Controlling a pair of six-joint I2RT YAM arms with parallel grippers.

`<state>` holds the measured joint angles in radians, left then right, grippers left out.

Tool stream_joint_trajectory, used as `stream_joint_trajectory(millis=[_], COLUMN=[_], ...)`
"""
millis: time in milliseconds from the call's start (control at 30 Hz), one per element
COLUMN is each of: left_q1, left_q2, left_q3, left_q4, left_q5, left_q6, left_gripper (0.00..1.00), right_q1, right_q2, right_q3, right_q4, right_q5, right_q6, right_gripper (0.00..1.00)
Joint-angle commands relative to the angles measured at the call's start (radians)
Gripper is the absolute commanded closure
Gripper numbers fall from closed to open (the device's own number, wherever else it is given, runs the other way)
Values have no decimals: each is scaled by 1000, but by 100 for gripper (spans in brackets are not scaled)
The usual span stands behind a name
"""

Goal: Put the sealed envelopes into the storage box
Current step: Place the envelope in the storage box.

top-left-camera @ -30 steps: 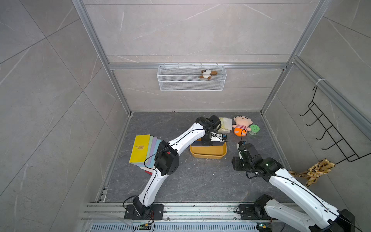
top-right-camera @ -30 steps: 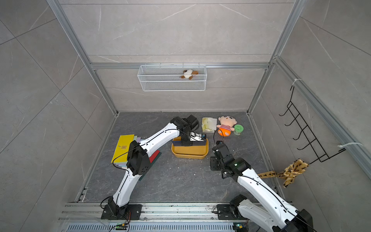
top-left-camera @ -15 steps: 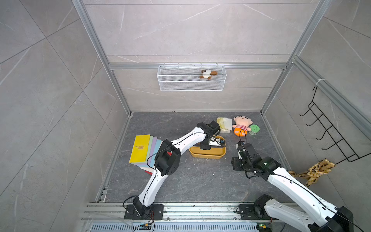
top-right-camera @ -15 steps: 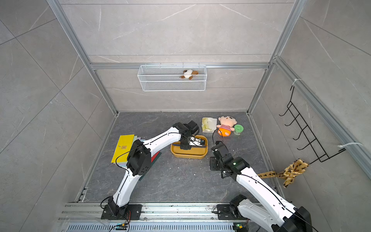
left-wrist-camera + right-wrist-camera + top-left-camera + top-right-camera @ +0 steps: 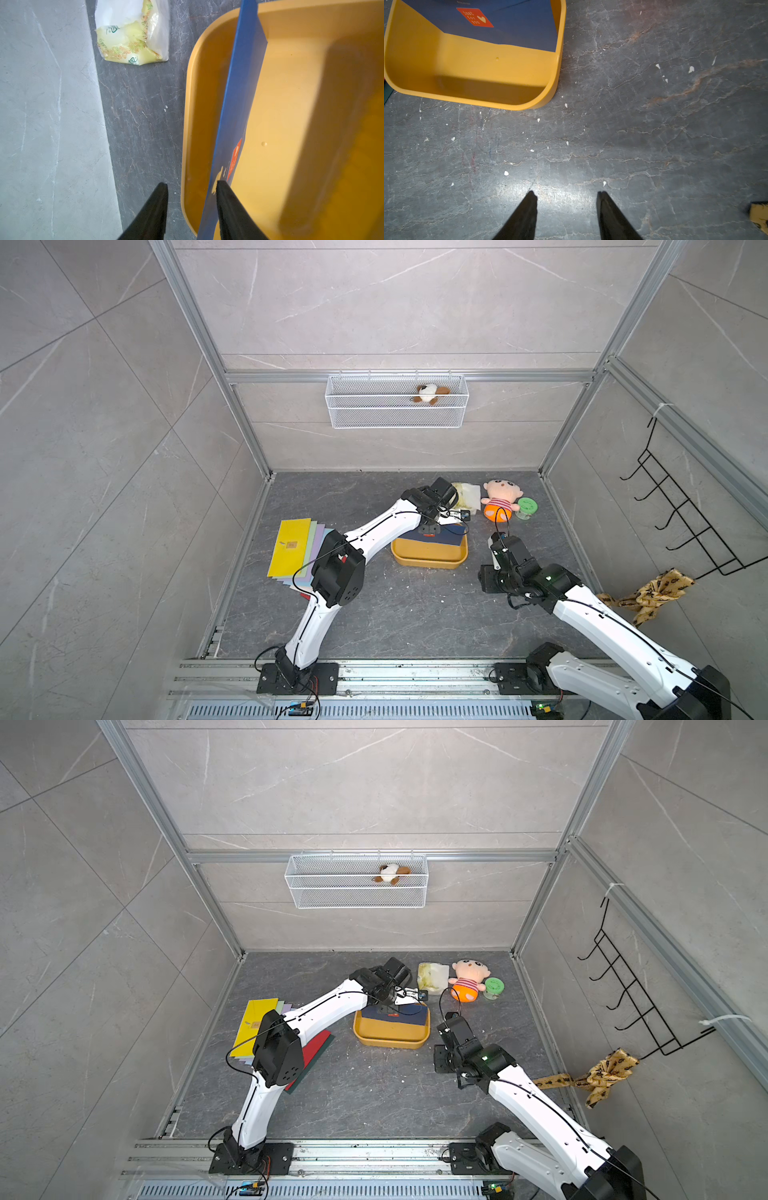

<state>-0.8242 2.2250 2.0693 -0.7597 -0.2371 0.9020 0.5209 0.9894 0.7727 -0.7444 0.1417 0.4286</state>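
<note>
The navy envelope [image 5: 446,533] with a red seal leans inside the yellow storage box [image 5: 428,558], its upper edge toward the far rim. My left gripper [image 5: 191,185] hangs over the box's far rim [image 5: 187,124] with its jaws apart. The navy envelope [image 5: 239,104] rests against one finger, and the other finger is clear of it. The remaining envelopes [image 5: 291,545] lie fanned at the left with yellow on top; red and dark green ones [image 5: 316,1048] show under the left arm. My right gripper [image 5: 566,194] is open over bare floor, to the right of the box [image 5: 467,68].
A crinkly plastic packet [image 5: 467,493], a doll [image 5: 500,497] and a green jar [image 5: 527,508] sit behind the box. A white wire basket [image 5: 397,406] hangs on the back wall. A black hook rack [image 5: 685,522] and a patterned cloth [image 5: 648,593] are on the right wall.
My left gripper's jaws have parted and let go of the navy envelope, which now leans in the box. The box has shifted slightly. The right arm has stayed where it was.
</note>
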Motion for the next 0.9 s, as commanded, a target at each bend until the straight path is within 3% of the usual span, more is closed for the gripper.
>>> stream_joint_trajectory(millis=[0,167,367,567,733,867], left_q1=[11,20,25,27,30,40], left_q2=[-49,-89,-175,-395,-602,-733], left_q3=[-7,-52,-119,-417,-717,-928], left_q4=[69,224,287,503,620,576], left_q5=[-32,-82,-45,-73,-218,-254], left_q6=[-1,-61,-158,-341,-784,-1191], left_gripper=[54,44,36,35,35,35], right_q1=[-5,-9,-10,-10,-10,-10], right_q2=[4,12,5,-9,-62,-96], right_q3=[12,12,9,7,4,9], right_q4=[-3,-4,1,13,37,71], right_q5=[-7,-5,-5,-14,-44,-92], right_q6=[-7,-4,-5,-4,-1,10], right_gripper=[49,49,49,49,47,46])
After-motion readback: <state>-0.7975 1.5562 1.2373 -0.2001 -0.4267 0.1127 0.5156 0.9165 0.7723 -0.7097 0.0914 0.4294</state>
